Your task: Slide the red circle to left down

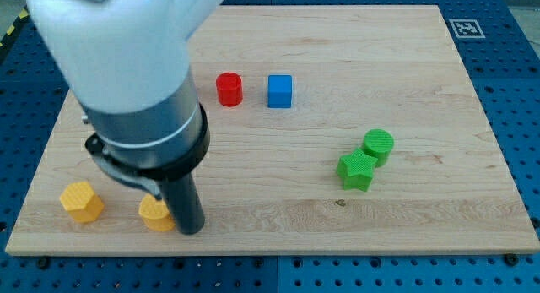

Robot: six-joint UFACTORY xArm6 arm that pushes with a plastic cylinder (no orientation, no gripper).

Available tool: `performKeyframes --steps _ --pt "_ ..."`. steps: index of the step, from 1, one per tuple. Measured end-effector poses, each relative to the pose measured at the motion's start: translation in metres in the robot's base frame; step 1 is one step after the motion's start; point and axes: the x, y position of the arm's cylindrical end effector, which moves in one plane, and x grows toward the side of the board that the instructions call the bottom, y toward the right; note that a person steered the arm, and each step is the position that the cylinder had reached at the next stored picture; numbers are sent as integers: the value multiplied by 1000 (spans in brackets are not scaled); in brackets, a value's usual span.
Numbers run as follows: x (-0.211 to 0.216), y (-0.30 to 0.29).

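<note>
Tip (191,230) of my dark rod, no hand to spread, touches the yellow block (155,214), well below the red cylinder (229,89) on the wooden desk (422,225).

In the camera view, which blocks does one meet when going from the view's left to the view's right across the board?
Yellow hexagon → yellow block, with my tip just to its right → red circle → blue cube → green star → green circle.
</note>
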Motion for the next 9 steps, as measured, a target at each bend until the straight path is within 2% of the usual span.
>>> performKeyframes --steps 1,3,4,5,6,7,8,9 --pt "3 -4" --pt "-15 -48" --pt "-38 -26" --pt "-95 7" --pt "-122 51" --pt "-123 141" --pt "-160 209" --pt "-231 239"
